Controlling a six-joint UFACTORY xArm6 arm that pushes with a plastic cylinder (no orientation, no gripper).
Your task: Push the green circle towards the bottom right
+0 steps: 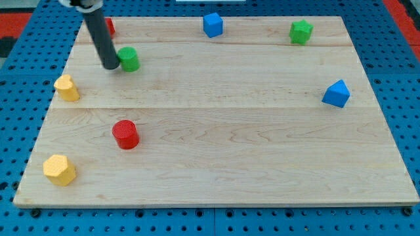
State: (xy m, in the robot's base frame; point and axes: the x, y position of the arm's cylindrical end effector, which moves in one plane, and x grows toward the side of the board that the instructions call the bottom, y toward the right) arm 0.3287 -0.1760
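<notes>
The green circle [129, 59] is a small green cylinder at the upper left of the wooden board [216, 157]. My tip [111, 66] is at the lower end of the dark rod, right against the green circle's left side; I cannot tell if it touches. The rod slants up toward the view's top left.
A red block [109, 27] sits partly hidden behind the rod. A yellow block [67, 88] at the left edge, a red cylinder [125, 134], a yellow hexagon [60, 170] at bottom left, a blue block [212, 25], a green block [301, 31], a blue block [336, 94].
</notes>
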